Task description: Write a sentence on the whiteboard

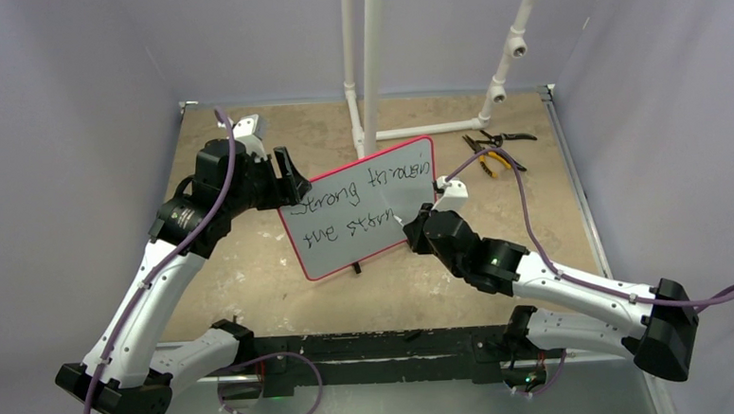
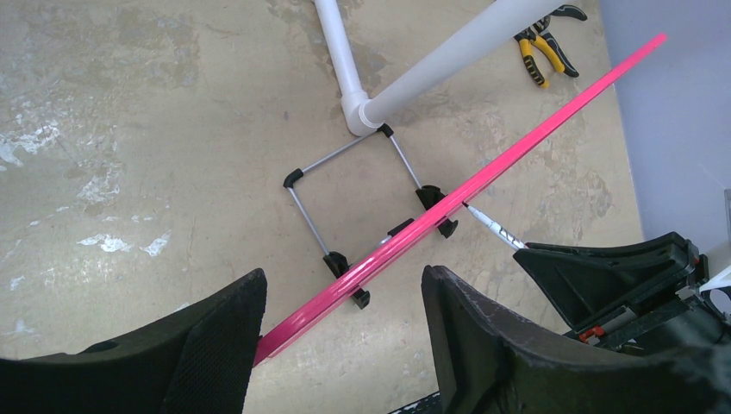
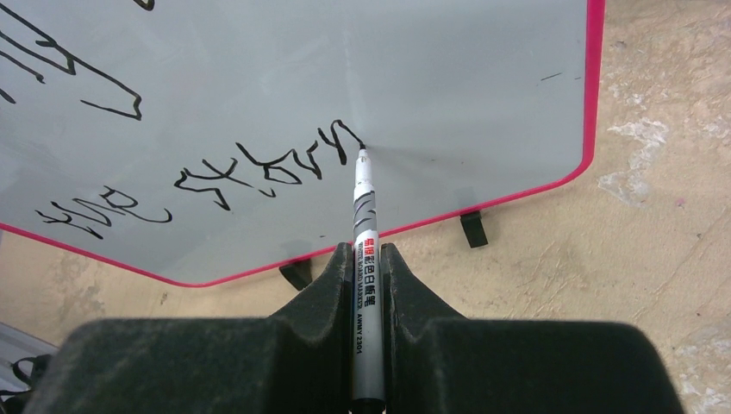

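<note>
Wire stand behind whiteboard (left wrist)

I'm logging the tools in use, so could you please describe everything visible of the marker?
The marker is a slim white pen with grey bands, a red label and black print, uncapped. Its fine tip touches the whiteboard at the end of the lower line of writing. The right gripper holds its barrel between shut fingers.
</note>
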{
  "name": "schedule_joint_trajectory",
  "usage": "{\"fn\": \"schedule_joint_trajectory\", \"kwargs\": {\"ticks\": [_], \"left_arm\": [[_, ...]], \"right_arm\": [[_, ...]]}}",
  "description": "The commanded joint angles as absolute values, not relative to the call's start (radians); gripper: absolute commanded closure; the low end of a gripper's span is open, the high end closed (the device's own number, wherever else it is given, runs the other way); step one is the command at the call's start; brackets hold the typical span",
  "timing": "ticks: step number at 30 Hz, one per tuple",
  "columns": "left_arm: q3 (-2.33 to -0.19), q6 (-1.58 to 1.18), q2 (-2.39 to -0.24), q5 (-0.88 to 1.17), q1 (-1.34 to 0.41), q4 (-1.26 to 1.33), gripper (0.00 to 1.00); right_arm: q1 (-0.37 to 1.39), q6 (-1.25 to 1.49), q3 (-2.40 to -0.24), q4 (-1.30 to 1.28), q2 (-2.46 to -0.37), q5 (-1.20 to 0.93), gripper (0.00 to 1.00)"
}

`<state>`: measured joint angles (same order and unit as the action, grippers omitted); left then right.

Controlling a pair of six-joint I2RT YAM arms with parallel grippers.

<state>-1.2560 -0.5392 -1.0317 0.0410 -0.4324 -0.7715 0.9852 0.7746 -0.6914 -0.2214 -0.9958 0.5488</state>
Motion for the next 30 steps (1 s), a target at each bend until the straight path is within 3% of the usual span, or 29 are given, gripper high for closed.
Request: {"fn": "schedule_joint_trajectory", "kwargs": {"ticks": [1, 30], "left_arm": [[-1.253, -0.554, -1.017, 0.063, -0.434, -0.76, 0.35], [-1.255, -0.559, -0.999, 0.064, -0.434, -0.775, 0.34]], "right_arm": [[0.98, 0.789, -0.702, -0.209, -0.999, 0.554, 1.0], [0.98, 0.769, -0.72, -0.191, -0.941, 0.603, 1.0]]}}
